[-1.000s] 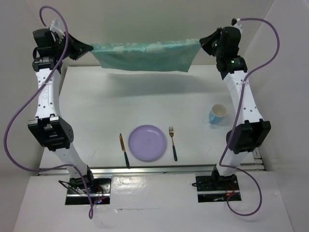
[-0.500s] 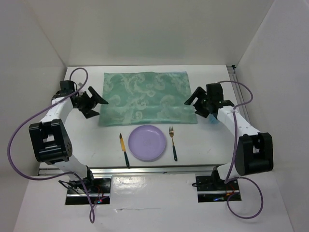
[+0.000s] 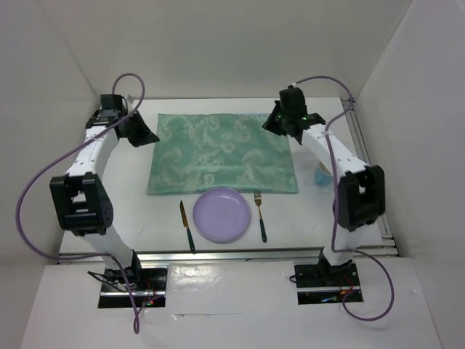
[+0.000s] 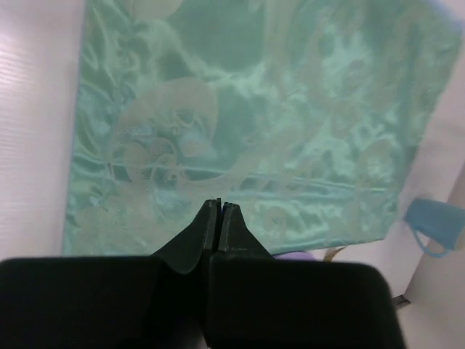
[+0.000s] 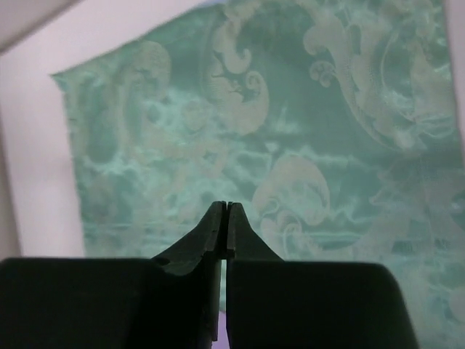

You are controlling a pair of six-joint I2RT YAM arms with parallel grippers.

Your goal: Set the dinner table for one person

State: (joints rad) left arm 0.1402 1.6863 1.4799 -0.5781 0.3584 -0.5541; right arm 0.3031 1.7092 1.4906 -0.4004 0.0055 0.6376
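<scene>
The dinner table point(image 3: 127, 156) now carries the mat point(image 3: 221, 153), lying flat on its far half. A second ago the mat hung stretched in the air between the two grippers. Half a second ago it was already down, with both pairs of jaws spread wide at its left and right sides.

Since then each arm has gone to a far corner of the mat. The left gripper point(image 3: 144, 134) is at the far-left corner and the right gripper point(image 3: 273, 122) is at the far-right corner. In both wrist views the jaws are pressed together with nothing visible between them, and the mat lies flat beyond the tips.

The plate point(image 3: 221, 215) sits right at the mat's near edge. The knife point(image 3: 186, 225) is just left of the plate and the fork point(image 3: 259, 216) just right of it, both nearer than the mat's near edge. The cup point(image 3: 320, 174) stands off the mat's right side, partly behind the right arm.

The mat looks laid and released, so that step seems nearly done. What likely remains is adjusting or smoothing the mat.
</scene>
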